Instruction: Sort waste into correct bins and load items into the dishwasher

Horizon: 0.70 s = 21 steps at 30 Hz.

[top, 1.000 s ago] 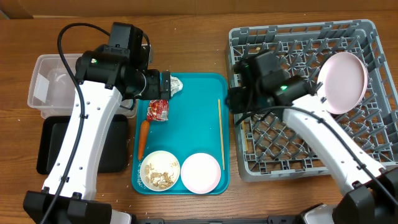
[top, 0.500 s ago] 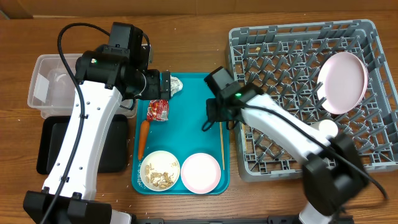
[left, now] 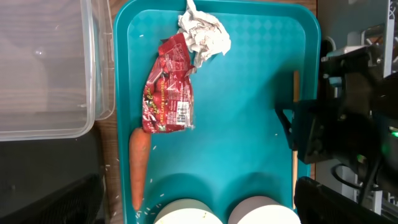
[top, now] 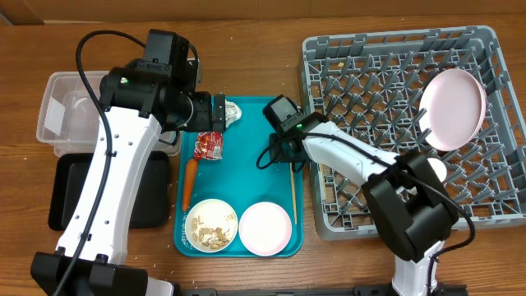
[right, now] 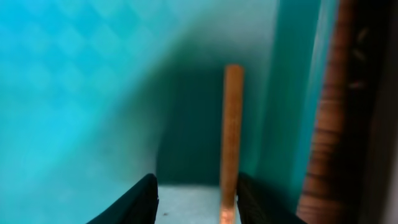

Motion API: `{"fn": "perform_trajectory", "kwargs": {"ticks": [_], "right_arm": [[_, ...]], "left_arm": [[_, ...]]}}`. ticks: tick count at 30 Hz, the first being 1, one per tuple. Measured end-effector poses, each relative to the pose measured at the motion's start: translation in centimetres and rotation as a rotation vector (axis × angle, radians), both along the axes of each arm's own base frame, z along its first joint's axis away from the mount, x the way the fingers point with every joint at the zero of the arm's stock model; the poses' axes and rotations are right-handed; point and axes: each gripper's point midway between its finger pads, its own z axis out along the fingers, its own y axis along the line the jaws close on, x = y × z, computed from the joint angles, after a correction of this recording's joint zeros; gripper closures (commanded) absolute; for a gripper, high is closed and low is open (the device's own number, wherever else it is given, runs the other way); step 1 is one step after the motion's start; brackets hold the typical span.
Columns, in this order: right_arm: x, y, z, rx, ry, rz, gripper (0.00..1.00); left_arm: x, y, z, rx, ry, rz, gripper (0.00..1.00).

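The smooth teal tray (top: 251, 177) has a faint diamond texture on its floor. At its top left corner lies the crumpled white paper ball (top: 233, 113), a wrinkled lump. It touches the glossy red-and-silver snack wrapper (top: 208, 146), which lies flat just below it. A tapered orange carrot (top: 189, 182) runs down the tray's left edge.

At the tray's bottom edge stand two round white bowls. The left bowl (top: 211, 224) holds loose beige crumbs (top: 210, 230), and the right bowl (top: 265, 228) is bare. A thin, straight wooden chopstick (top: 292, 196) lies along the tray's right wall.

The right gripper (right: 196, 202) is low over that wall with its black fingers partly spread. The chopstick's blunt end sits in the gap, close beside one finger and not pinched. The left gripper (top: 219, 113) hangs over the tray's top left corner, spread wide and holding nothing.

Left of the tray are the clear rectangular plastic tub (top: 57, 115) and the shallow black tray (top: 66, 197). To its right, the grey pegged dish rack (top: 370, 49) holds a round, pale plate (top: 452, 108) on edge.
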Motion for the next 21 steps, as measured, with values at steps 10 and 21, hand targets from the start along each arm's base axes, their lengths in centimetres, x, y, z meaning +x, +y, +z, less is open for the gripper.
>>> {"fn": "perform_trajectory", "kwargs": {"ticks": [10, 21], "right_arm": [[-1.3, 2.3, 0.1, 0.129, 0.078, 0.038, 0.91], [-1.7, 3.4, 1.0, 0.182, 0.086, 0.065, 0.96]], "left_arm": [[0.0, 0.0, 0.0, 0.000, 0.000, 0.000, 0.00], [0.0, 0.0, 0.0, 0.000, 0.000, 0.000, 0.00]]}}
